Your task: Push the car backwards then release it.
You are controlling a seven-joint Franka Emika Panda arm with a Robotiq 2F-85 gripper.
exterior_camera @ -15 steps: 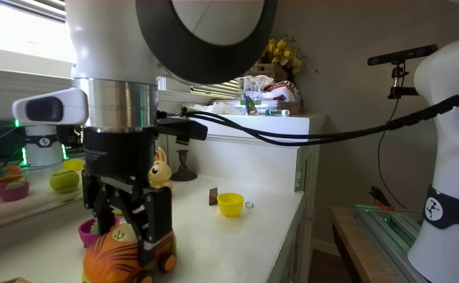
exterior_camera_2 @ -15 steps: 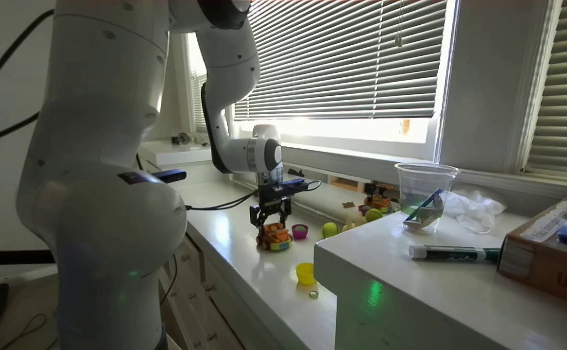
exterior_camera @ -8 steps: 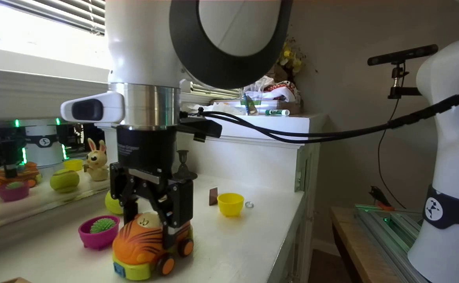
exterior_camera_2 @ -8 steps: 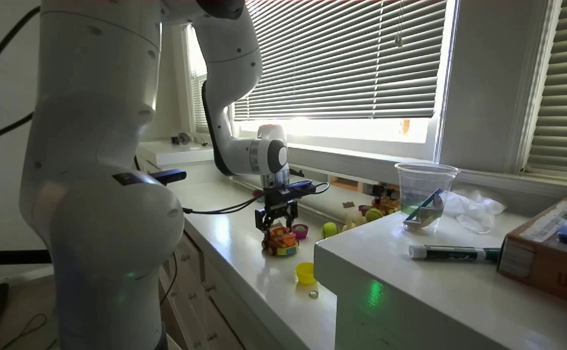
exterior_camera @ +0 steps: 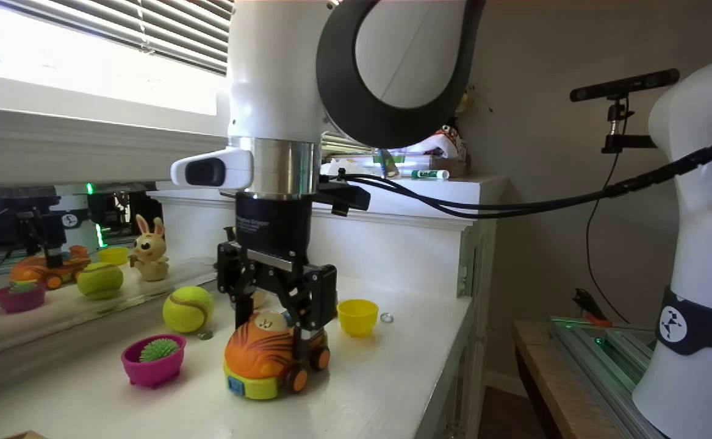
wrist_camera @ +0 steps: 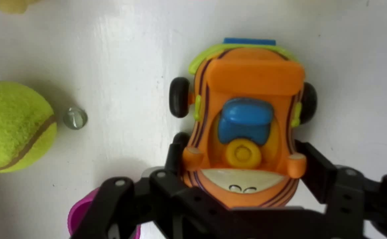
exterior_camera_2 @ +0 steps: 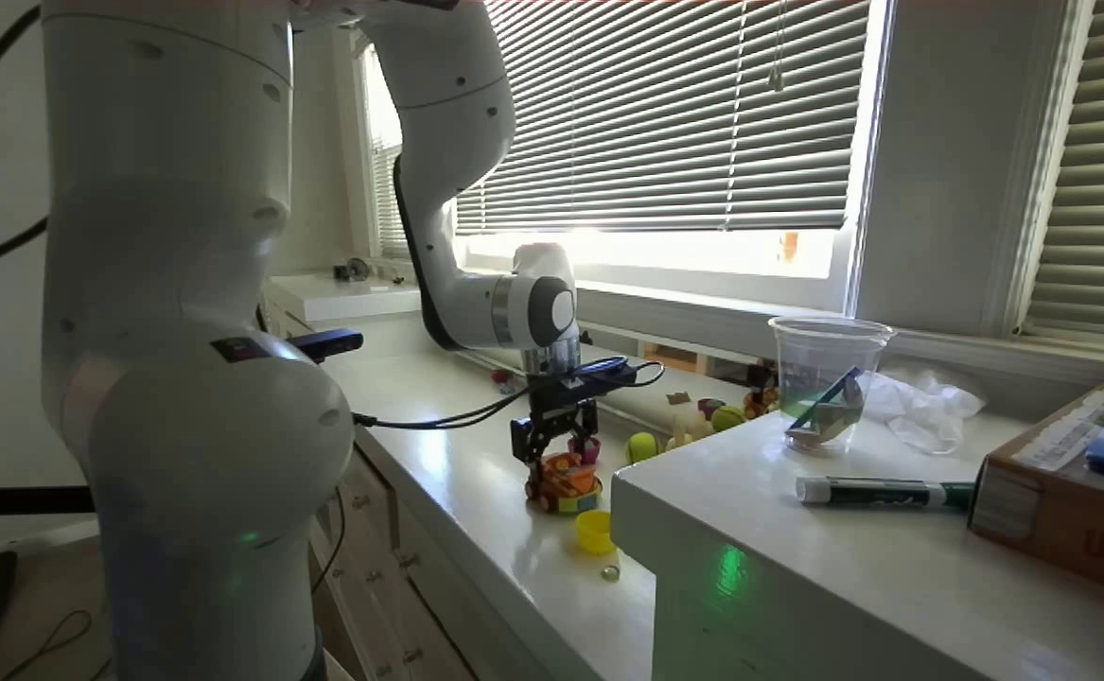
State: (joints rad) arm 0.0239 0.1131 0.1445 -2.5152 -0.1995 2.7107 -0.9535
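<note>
Well left of the jaws in an exterior view, a purple bowl [exterior_camera: 153, 370] with a spiky green ball [exterior_camera: 159, 350] inside. Also left, but closer in and behind the jaws, a tennis ball [exterior_camera: 188, 309] with a glass bead [exterior_camera: 205, 335] just beside. Between the jaws, the orange toy car [exterior_camera: 259, 358], upright on the white counter [exterior_camera: 380, 390]. Grips it with the gripper [wrist_camera: 242, 156], pressing in on both sides. Right of the jaws and farther back in an exterior view, a yellow cup [exterior_camera: 357, 318], then a second glass bead [exterior_camera: 387, 317] just past it.
</note>
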